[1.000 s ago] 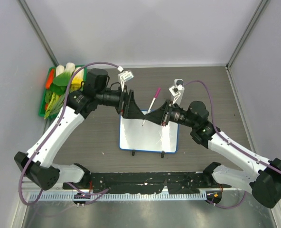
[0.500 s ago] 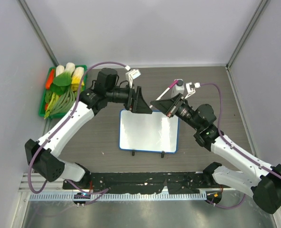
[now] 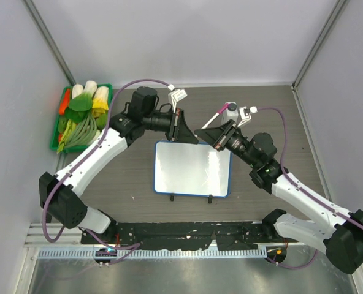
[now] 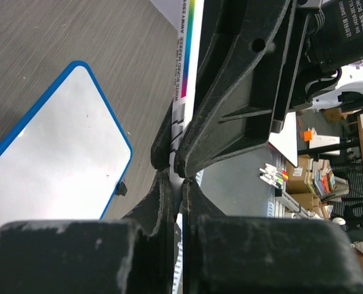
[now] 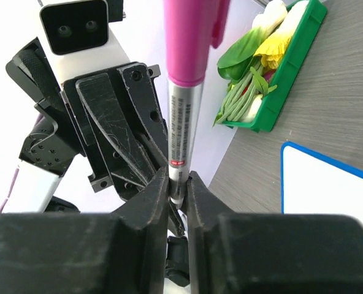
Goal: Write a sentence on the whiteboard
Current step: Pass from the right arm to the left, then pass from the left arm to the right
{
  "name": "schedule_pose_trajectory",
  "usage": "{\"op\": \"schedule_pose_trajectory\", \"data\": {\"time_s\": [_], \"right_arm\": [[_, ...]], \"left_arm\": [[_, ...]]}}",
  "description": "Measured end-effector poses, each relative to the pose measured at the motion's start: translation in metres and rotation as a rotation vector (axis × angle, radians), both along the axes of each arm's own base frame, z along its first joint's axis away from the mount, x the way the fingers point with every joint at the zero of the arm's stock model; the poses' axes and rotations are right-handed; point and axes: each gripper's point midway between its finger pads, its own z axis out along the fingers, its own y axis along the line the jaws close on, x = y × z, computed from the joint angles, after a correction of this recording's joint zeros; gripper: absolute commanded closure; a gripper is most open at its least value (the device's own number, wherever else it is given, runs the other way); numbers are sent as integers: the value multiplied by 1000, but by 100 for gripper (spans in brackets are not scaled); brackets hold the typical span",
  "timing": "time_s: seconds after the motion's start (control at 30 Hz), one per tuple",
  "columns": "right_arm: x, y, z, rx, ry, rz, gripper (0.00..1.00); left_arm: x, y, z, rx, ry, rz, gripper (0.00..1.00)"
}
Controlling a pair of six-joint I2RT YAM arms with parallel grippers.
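Note:
The whiteboard (image 3: 192,170), white with a thin blue rim, lies flat mid-table, also in the left wrist view (image 4: 53,141) and the right wrist view (image 5: 335,184). The sentence is out of view: the board's face is bare white. Above its far edge both grippers meet tip to tip on one marker (image 3: 220,113) with a pink cap. My right gripper (image 5: 178,180) is shut on the silver barrel of the marker (image 5: 183,128), cap pointing away. My left gripper (image 4: 177,174) is shut on the tail end of the marker (image 4: 184,67). From above, the left gripper (image 3: 194,139) faces the right gripper (image 3: 201,131).
A green tray (image 3: 54,146) of toy vegetables sits at the far left, also in the right wrist view (image 5: 273,104). A white bottle with a grey cap (image 3: 231,110) stands just behind the marker. Two black clip feet (image 3: 172,196) hold the board's near edge.
Both grippers have shifted only slightly over the board's far edge. The left gripper, open a second ago, has shut on the marker's tail.

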Motion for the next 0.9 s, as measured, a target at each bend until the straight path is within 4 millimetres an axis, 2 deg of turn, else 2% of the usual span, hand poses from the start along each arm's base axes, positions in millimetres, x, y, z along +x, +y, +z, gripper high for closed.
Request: {"op": "schedule_pose_trajectory", "data": {"time_s": [0.03, 0.07, 0.1, 0.17, 0.23, 0.33, 0.5, 0.57, 0.7, 0.77, 0.8, 0.9], "right_arm": [[0, 0, 0, -7, -4, 0, 60], [0, 0, 0, -17, -10, -1, 53], [0, 0, -1, -23, -10, 1, 37], [2, -1, -4, -53, -22, -6, 19], [4, -5, -7, -74, -23, -13, 11], [8, -16, -6, -92, -42, -30, 11], [12, -33, 10, -70, -111, 10, 11], [5, -30, 16, -61, -143, 71, 20], [-15, -19, 25, -44, -206, 197, 28], [-27, -11, 27, -44, -235, 266, 38], [-33, -6, 27, -47, -243, 303, 47], [-47, 6, 27, -56, -263, 385, 51]], "left_arm": [[0, 0, -1, 2, -4, -1, 100], [0, 0, -1, 3, -4, -3, 100], [0, 1, -1, 4, -5, -3, 100], [-1, 1, -2, 9, -7, -6, 100], [-3, 3, -4, 19, -8, -10, 100], [-9, 8, -6, 37, -13, -22, 100], [-25, 17, 0, 49, -36, -71, 100], [-33, 20, 4, 44, -49, -96, 100], [-41, 23, 10, 29, -63, -135, 100], [-45, 24, 10, 24, -63, -154, 100], [-46, 24, 10, 24, -60, -161, 100], [-50, 26, 10, 24, -61, -179, 100]]}}
